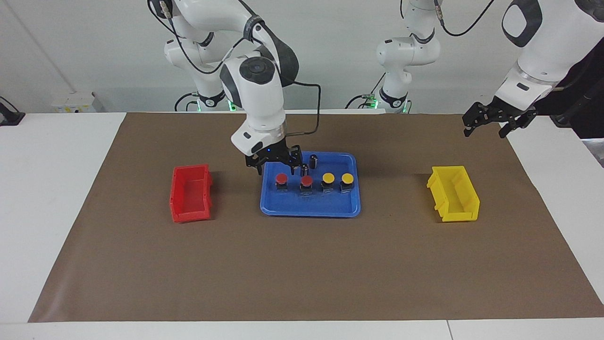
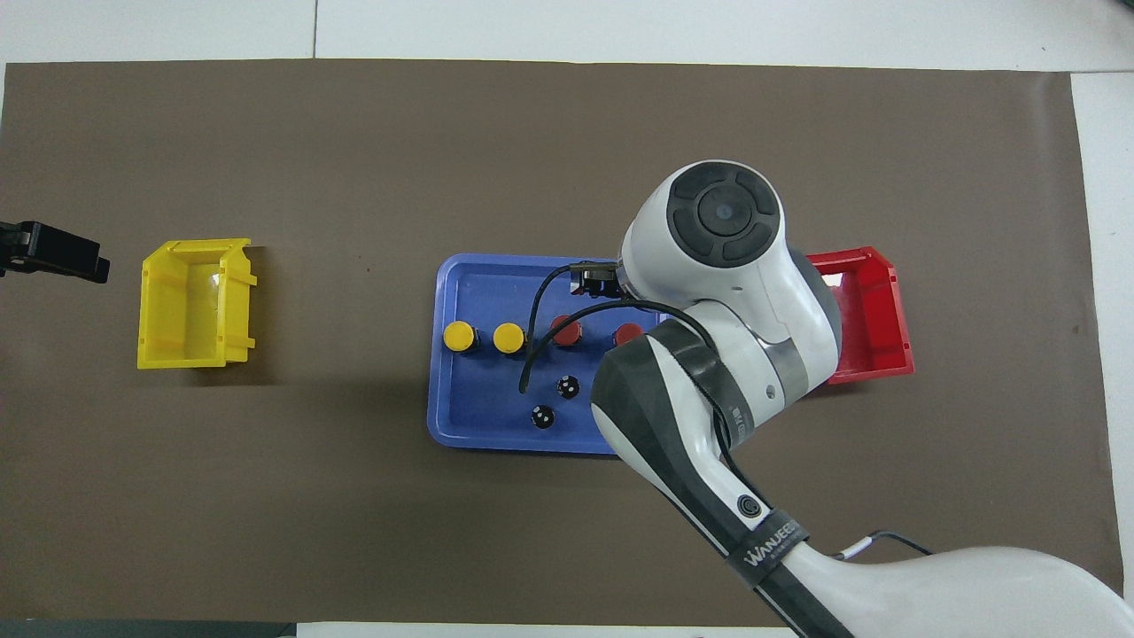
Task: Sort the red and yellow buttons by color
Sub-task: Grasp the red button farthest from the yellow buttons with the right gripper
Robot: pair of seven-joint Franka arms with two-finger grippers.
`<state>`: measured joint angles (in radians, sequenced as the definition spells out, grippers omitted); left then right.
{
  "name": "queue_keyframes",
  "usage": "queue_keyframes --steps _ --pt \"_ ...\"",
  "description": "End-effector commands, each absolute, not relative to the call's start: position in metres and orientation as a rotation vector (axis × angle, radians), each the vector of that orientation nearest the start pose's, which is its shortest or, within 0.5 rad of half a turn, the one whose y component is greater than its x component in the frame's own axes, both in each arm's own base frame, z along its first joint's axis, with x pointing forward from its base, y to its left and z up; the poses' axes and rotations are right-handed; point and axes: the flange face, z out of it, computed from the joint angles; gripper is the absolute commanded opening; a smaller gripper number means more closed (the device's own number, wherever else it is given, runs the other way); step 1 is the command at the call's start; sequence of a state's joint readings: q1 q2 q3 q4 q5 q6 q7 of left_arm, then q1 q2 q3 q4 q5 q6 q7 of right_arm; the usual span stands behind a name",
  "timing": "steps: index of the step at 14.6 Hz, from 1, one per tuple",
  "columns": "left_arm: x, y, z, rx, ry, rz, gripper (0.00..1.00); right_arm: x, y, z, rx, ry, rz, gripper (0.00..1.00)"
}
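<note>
Four buttons stand in a row in the blue tray [image 1: 309,212]: two red buttons [image 1: 281,178] [image 1: 306,181] toward the right arm's end and two yellow buttons [image 1: 328,178] [image 1: 347,178] toward the left arm's end. My right gripper [image 1: 277,171] is open, well above the tray, still coming down toward the end red button and not touching it. In the overhead view the right arm partly covers the red buttons [image 2: 565,330] [image 2: 627,333]; the yellow buttons [image 2: 458,336] [image 2: 508,337] show fully. My left gripper [image 1: 488,126] is open and waits in the air at its own end of the table.
A red bin [image 1: 190,193] stands beside the tray toward the right arm's end, and a yellow bin [image 1: 454,193] toward the left arm's end. Two small dark cylinders [image 1: 314,160] [image 1: 304,169] stand in the tray, nearer to the robots than the buttons.
</note>
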<state>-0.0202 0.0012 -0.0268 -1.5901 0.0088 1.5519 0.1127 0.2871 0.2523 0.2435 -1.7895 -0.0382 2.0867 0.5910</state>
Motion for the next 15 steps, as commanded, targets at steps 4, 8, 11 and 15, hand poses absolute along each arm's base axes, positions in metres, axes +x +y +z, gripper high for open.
queue_keyframes --steps 4,8,11,15 --pt "0.544 -0.024 0.614 -3.134 0.253 0.036 1.00 0.521 0.310 0.378 -3.083 0.069 -0.092 0.96" --pt "0.544 -0.024 0.614 -3.134 0.253 0.036 1.00 0.515 0.319 0.362 -3.086 0.040 -0.069 0.84" --pt "0.544 -0.024 0.614 -3.134 0.253 0.036 1.00 0.513 0.313 0.355 -3.087 0.029 -0.073 0.80" --pt "0.544 -0.024 0.614 -3.134 0.253 0.036 1.00 0.511 0.308 0.350 -3.091 -0.010 -0.069 0.78"
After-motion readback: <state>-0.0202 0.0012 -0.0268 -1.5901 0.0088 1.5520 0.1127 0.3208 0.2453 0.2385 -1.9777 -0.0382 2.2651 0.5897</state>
